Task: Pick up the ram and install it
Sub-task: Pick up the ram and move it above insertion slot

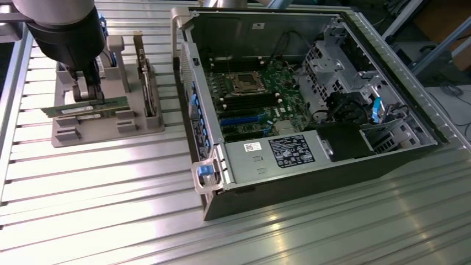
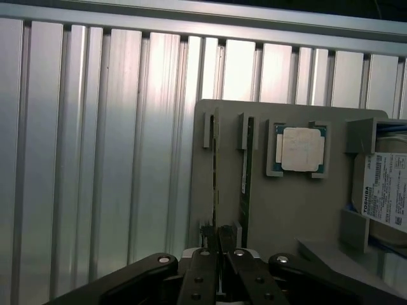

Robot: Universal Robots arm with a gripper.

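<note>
The gripper [image 1: 94, 95] is down at the gray tray [image 1: 88, 135]. Its two fingers are pressed shut on the ram [image 1: 74, 109]. The ram is the long, thin green stick. It is held on its edge above the tray, right between the fingers. It is lifted out of its slot.

In the wrist view the gripper [image 2: 218, 236] pinches the middle of the ram [image 2: 216, 165], and the stick runs straight away from the fingers. The other green stick [image 2: 245, 171] stands in its own slot just beside the held one. A bit further from the gripper, on the same tray [image 2: 286, 216], a square silver chip [image 2: 301, 149] lies flat in a little frame. Past the chip is a hard drive [image 2: 386, 190] with a white label. In the exterior view the hard drive [image 1: 151, 88] stands up tall near the gripper.

Well apart from the gripper, toward the exterior view's right, a big computer box [image 1: 243, 200] lies open on the metal table [image 1: 110, 210]. Inside it are a green board [image 1: 254, 94] and a gray power box [image 1: 283, 152] with a black label.
</note>
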